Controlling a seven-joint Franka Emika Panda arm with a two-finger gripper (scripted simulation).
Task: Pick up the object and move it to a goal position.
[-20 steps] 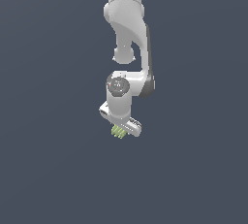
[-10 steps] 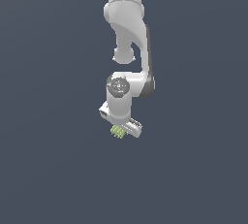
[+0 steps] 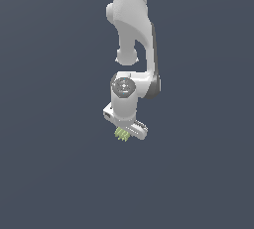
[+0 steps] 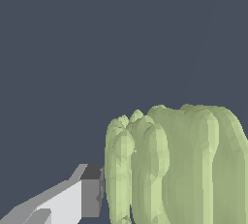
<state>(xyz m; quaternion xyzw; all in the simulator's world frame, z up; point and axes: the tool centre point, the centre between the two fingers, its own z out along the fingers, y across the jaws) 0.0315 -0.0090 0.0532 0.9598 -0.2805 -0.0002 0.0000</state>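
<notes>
The white arm (image 3: pixel 133 34) hangs down from the top of the exterior view, bends at a rounded joint, and ends in a wrist that tilts the gripper (image 3: pixel 125 129) toward the exterior view's right. The small yellow-green ridged object (image 3: pixel 121 134) sits right under the gripper's body, touching it, clear of any surface against the plain dark blue-grey background (image 3: pixel 49 124). In the wrist view the object (image 4: pixel 179 165) fills much of the picture, with one grey-tipped finger (image 4: pixel 89 191) pressed against its side; the other finger is out of sight, so the fingers look clamped on the object. Compared with a second ago, the gripper and object sit slightly higher, and the arm's pose is otherwise much the same.
</notes>
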